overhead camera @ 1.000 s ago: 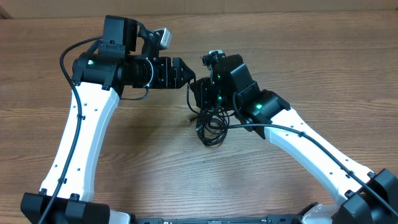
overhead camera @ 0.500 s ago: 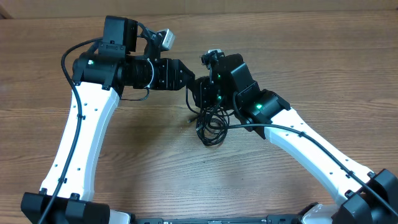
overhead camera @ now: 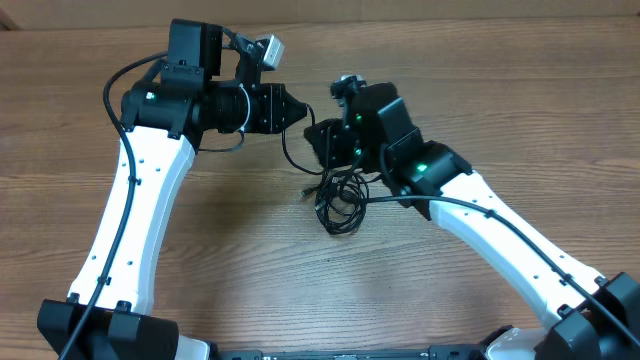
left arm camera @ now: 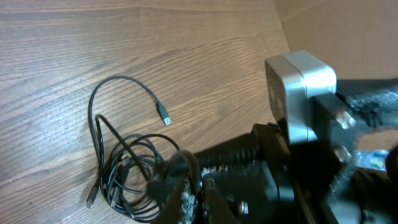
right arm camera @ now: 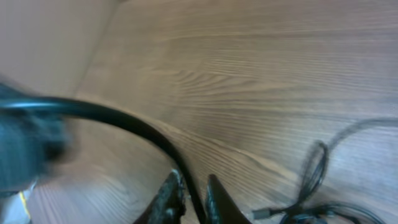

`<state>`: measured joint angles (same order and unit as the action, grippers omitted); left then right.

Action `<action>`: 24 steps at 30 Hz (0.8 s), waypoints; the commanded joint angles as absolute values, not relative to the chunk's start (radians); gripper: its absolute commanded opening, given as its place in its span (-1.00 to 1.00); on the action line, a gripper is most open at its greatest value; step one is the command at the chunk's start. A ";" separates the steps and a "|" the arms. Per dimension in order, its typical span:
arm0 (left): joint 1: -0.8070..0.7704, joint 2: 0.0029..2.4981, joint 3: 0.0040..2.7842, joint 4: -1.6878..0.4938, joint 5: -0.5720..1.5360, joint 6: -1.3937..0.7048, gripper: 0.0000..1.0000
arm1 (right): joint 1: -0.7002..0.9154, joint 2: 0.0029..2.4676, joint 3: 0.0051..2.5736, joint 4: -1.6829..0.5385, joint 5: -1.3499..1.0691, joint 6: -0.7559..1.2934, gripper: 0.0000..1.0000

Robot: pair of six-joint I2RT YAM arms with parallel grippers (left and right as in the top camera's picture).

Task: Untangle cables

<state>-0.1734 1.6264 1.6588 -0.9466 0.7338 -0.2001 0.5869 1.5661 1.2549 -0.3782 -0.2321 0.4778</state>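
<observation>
The cables point(overhead camera: 340, 200) lie as a small black tangle on the wooden table, just below my right gripper point(overhead camera: 315, 145). The left wrist view shows the tangle point(left arm camera: 124, 174) with one loose strand ending in a silver-tipped plug point(left arm camera: 165, 118). One strand point(overhead camera: 285, 150) curves from the tangle up to my left gripper point(overhead camera: 298, 108), which is shut on it. In the right wrist view this strand point(right arm camera: 124, 121) runs between my right gripper's point(right arm camera: 194, 198) slightly parted fingers. The left gripper point(left arm camera: 199, 193) shows pressed together at the frame's bottom edge.
The right arm's wrist camera point(left arm camera: 301, 93) and black body fill the right half of the left wrist view, close to my left fingers. Thick black wires point(overhead camera: 115, 90) loop off the left arm. A cardboard wall point(overhead camera: 450, 10) borders the table's far edge.
My left gripper has shut and moved slightly up, holding a strand of the tangle. My right gripper's jaws have parted slightly around that strand.
</observation>
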 commanded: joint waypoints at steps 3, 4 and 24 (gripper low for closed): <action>-0.101 1.579 1.928 -0.865 0.752 -0.314 -0.91 | 0.484 1.479 1.271 -0.444 -0.234 0.509 1.00; -0.095 1.574 1.984 -0.804 0.752 -0.348 -0.91 | 0.461 1.474 1.271 -0.467 -0.234 0.509 1.00; -0.126 1.570 2.174 -0.294 0.833 -0.889 -0.91 | 0.413 1.482 1.271 -0.490 -0.395 0.579 1.00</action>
<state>-0.1120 1.5822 2.1559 -0.3092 0.8124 -0.8330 0.4110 1.4940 1.2568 -0.5053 -0.4202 0.5140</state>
